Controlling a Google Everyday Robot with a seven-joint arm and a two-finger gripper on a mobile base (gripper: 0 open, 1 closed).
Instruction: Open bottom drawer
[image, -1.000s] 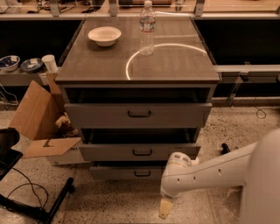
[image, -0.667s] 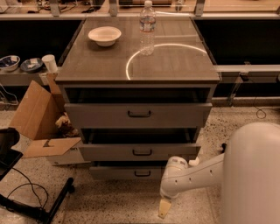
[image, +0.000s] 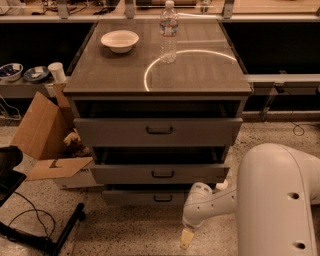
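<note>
plainly, the water bottle (image: 168, 31) label can't be read; a bowl (image: 120, 40) sits beside it. the bottom drawer (image: 135, 196) is lowest, slightly out. the gripper (image: 187, 237) hangs low, right of its handle (image: 163, 198), spread impossible to tell. a cardboard box (image: 42, 127) stands left.

Looking like a lab or workshop: grey metal drawer cabinet (image: 205, 75) sitting on speckled terrazzo floor (image: 125, 235), brown cardboard box (image: 40, 127) lying left; gripper (image: 186, 239) hanging bottom centre.

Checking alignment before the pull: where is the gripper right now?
In the camera view, the gripper sits low, near the floor, in front of the bottom drawer and slightly right of its handle.
</note>
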